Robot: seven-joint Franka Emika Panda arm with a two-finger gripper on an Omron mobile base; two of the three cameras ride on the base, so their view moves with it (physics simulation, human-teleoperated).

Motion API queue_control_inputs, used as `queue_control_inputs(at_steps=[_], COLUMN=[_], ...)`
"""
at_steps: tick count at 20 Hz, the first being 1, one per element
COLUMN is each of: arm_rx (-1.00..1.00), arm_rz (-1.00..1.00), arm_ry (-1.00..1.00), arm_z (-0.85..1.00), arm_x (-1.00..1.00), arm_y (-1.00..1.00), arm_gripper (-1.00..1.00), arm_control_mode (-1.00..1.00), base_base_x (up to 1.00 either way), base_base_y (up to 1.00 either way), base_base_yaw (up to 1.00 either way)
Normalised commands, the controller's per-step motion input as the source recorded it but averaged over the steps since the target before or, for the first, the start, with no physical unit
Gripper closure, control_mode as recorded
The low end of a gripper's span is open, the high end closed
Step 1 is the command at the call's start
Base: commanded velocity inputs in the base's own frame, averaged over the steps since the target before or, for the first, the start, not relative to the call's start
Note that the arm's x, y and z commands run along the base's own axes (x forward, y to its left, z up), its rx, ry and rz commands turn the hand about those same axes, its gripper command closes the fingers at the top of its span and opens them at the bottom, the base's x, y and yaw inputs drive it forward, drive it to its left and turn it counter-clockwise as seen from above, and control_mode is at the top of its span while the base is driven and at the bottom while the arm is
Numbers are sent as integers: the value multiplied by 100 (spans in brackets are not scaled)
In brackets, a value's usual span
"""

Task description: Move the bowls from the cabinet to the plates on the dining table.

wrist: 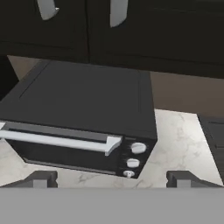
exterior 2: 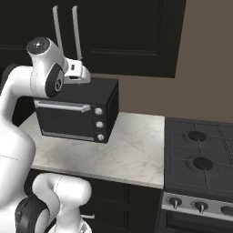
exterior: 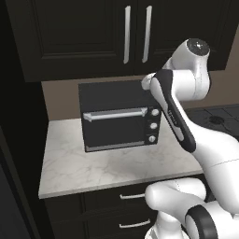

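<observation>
The dark cabinet (exterior: 70, 37) hangs on the wall with both panelled doors closed, and its two long silver handles (exterior: 127, 35) stand side by side. The same cabinet (exterior 2: 132, 32) fills the top of the right base view and the top of the hand view (wrist: 166, 35). My gripper (wrist: 111, 179) is open with nothing between its fingertips (wrist: 41, 178). It hovers in front of and a little above the toaster oven, below the door handles (wrist: 117, 11). The white hand (exterior 2: 77, 73) shows just under the handles. The bowls and the dining table are out of view.
A black toaster oven (exterior: 119, 116) with a silver door handle and three knobs stands on a small marble counter (exterior: 93, 168). Dark drawers (exterior: 130, 210) lie under the counter. A black gas stove (exterior 2: 200, 159) adjoins the counter on the right.
</observation>
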Motion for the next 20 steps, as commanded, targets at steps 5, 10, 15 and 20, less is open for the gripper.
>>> queue_control_inputs(at_steps=[5, 10, 15, 20], arm_rx=[-4, -1, 0, 0], arm_rz=[0, 0, 0, 0], arm_ry=[-23, -20, -18, -15], arm_z=[34, 33, 36, 37], arm_x=[0, 0, 0, 0], arm_y=[6, 2, 0, 0], arm_gripper=[-100, -100, -100, -100], arm_control_mode=[-100, -100, -100, -100], base_base_x=[0, 0, 0, 0], base_base_y=[0, 0, 0, 0], base_base_yaw=[0, 0, 0, 0])
